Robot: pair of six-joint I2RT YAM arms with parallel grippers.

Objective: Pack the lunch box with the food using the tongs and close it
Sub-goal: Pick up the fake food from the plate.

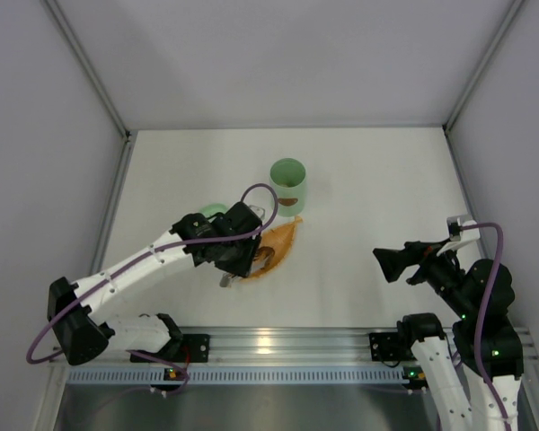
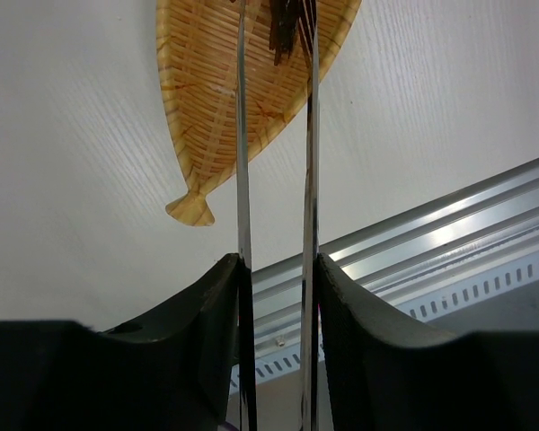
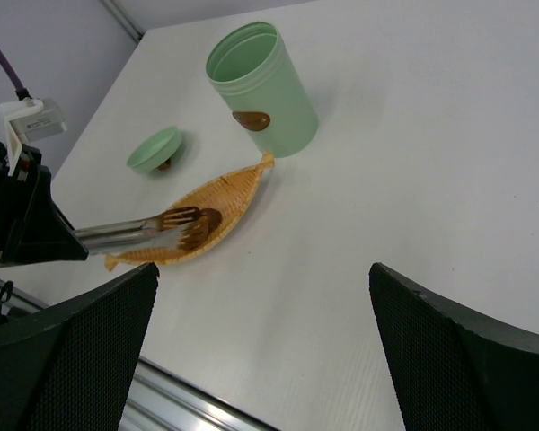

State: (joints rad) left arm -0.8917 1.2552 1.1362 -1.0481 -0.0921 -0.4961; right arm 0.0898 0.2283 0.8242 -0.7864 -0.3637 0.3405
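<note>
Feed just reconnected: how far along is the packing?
Done: the lunch box stands open, its lid off beside it, and the left gripper grips the tongs. In hand: the tongs' tips are at a dark brown piece on the woven tray; no other food shows there. Left: carry it to the box, then fit the lid. The right gripper hangs open, empty. Box contents hidden.

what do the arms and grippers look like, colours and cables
The left arm and right arm have white links and black joints, with a purple cable looping along each. The left gripper and right gripper are black, with thick wedge-shaped fingers; the right one's show a fine mesh texture. Small green lights glow at the bases.
</note>
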